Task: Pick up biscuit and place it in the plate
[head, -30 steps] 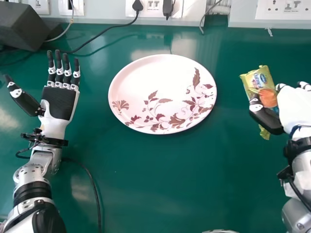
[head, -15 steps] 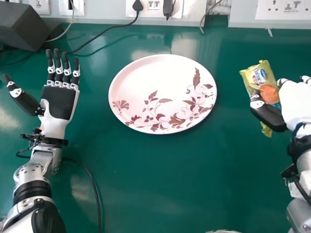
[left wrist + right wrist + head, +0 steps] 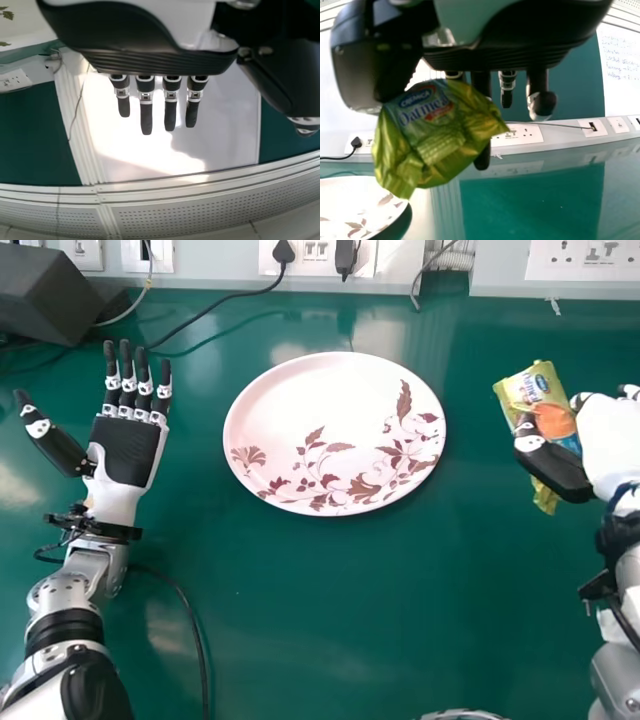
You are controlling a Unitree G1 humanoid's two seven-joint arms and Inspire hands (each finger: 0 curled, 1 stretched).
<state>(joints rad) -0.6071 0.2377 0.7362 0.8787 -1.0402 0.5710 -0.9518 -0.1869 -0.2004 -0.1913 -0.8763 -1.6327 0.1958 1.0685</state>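
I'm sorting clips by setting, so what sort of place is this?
Likely a robotics lab or workroom: wall sockets, a green work surface and a whiteboard with handwriting.

From my seat I see a dark box at the frame's upper left, a pale cable near it. Two black plugs sit at top centre in a socket panel; one's black cord runs leftward over the green surface. Another socket panel is upper right.
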